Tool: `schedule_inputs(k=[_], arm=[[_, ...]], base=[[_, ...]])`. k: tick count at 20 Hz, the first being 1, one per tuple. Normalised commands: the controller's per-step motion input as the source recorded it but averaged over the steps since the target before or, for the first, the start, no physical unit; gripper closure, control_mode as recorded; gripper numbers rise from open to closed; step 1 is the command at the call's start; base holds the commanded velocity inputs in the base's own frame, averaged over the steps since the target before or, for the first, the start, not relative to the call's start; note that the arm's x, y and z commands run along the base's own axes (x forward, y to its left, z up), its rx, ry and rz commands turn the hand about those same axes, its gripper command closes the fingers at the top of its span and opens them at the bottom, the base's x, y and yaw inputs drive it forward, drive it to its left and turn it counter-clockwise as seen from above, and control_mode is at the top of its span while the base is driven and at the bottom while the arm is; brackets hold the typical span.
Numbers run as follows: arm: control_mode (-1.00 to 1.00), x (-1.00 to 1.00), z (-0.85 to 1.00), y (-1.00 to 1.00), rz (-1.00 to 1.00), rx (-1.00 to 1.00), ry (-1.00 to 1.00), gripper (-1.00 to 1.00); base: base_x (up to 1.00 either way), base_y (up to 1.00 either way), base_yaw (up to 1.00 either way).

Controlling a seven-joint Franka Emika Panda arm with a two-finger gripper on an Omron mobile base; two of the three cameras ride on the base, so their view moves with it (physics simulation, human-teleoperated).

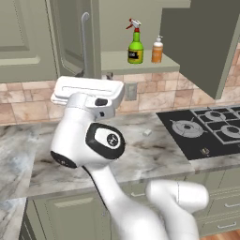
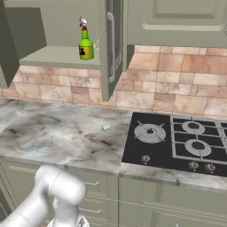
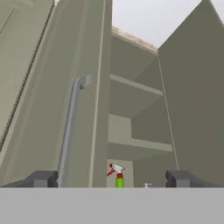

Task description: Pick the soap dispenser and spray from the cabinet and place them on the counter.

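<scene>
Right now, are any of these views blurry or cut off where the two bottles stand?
Left base view: spray and soap dispenser both clear, evenly lit, no glare. Right base view: spray sharp, but the open cabinet door hides most of the dispenser. Hand view: soft and pixelated; the spray's trigger head peeks between the open gripper tips.

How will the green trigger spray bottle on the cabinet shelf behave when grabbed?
The green spray bottle with the red-and-white trigger head looks tall and narrow, so probably tippy if nudged high. Likely rigid. The orange pump bottle beside it could get knocked.
</scene>
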Motion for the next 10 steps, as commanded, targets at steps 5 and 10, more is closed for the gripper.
schedule_inputs(k=[5, 10], arm=[[-1.0, -0.54, 0.15, -0.41, 0.01, 0.04, 0.02, -1.0], [-1.0, -0.1, 0.16, -0.6, 0.05, 0.12, 0.06, -1.0]], base=[[0.0, 0.0, 0.0], [0.0, 0.0, 0.0]])
